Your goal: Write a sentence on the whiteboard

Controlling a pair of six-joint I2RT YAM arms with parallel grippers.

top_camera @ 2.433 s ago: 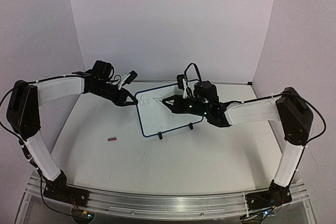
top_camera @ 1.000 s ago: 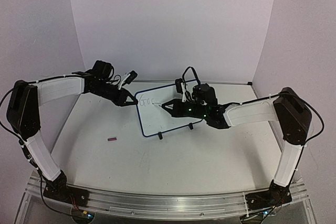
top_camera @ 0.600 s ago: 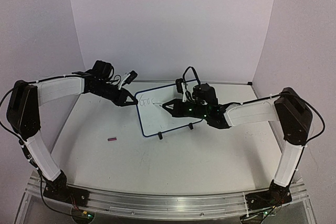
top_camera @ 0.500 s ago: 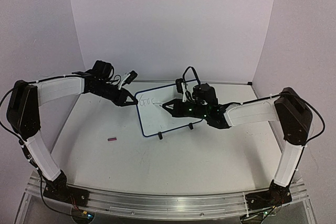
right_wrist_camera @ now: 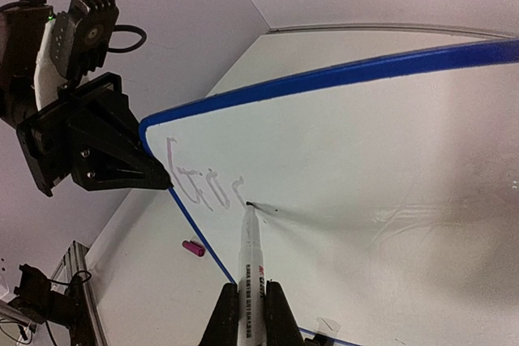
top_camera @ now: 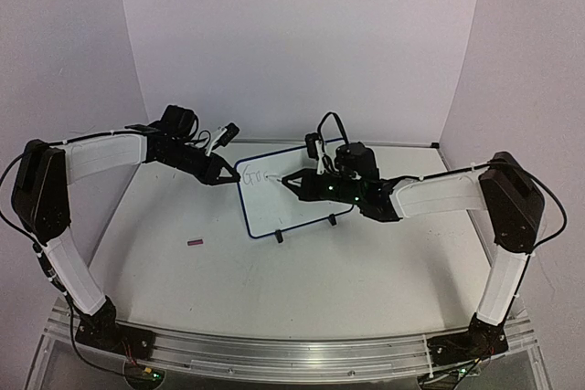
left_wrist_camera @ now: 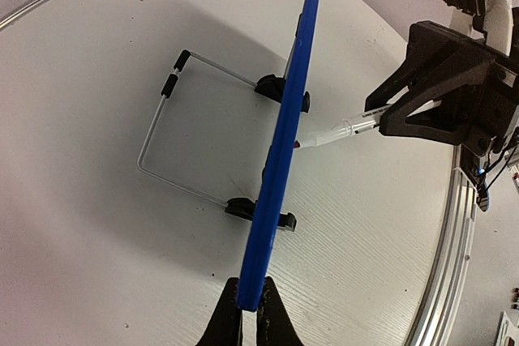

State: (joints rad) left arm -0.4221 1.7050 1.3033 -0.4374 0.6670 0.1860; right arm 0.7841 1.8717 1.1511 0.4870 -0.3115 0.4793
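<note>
Light, stiff and likely tippy, the whiteboard stands mid-table, its nine o'clock edge pinched by the left gripper, while the right gripper, closed on a marker, presses from three o'clock.

- Whiteboard: white face, dark-blue frame, black feet.
- Sentence: thin pale mauve-grey strokes.
- Marker: white barrel, red and black print, dark tip.
- Small cylinder: pink.
- Left gripper, right gripper: black.
- Table: white, faint grain.
- Backdrop: pale lilac.
</note>
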